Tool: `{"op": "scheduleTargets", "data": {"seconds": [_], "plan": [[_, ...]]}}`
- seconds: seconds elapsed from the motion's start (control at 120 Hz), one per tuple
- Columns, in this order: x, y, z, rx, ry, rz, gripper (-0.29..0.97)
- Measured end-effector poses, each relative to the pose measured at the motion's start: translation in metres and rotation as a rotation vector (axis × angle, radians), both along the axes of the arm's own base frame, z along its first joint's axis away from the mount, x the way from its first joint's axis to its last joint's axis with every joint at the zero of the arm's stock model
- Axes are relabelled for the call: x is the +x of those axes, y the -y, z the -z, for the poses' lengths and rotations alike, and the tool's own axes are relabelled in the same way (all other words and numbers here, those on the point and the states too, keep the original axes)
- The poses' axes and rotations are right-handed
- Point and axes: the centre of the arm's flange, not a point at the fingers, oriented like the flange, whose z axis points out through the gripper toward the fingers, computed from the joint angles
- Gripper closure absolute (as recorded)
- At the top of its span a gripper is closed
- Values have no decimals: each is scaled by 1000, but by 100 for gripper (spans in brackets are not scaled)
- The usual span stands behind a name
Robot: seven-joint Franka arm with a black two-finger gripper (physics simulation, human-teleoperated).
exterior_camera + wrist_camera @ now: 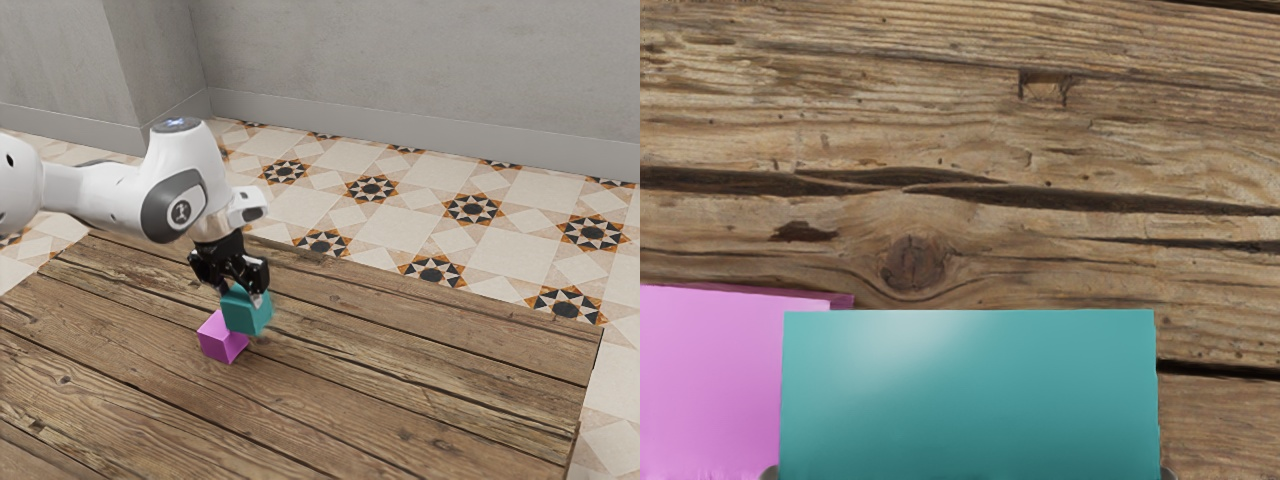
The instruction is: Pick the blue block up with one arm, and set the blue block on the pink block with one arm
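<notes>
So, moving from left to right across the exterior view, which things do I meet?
White arm → pink block → teal block, held in the pincer → bare planks of the wooden table.

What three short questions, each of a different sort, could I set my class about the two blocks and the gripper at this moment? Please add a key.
1. True or false: the blue block already rests squarely on top of the pink block.
2. Choose one. The gripper is: A) open and holding nothing, B) shut on the blue block, C) shut on the pink block.
3. Fill in: the table is made of ____ planks.

Key
1. False. The gripper holds the blue block, and in the wrist view the pink block sticks out to one side of it.
2. B
3. wooden
</notes>
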Motion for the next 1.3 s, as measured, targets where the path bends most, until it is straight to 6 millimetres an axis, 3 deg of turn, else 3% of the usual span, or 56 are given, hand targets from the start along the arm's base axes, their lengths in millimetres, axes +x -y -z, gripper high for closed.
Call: {"op": "scheduleTargets", "data": {"seconds": [0.433, 0.833, 1.208, 1.3], "plan": [[-4, -63, -2, 47, -31, -1, 34], [-4, -46, -1, 56, -36, 72, 35], [-2, -65, -1, 61, -37, 61, 35], [-2, -63, -1, 59, -36, 70, 25]]}}
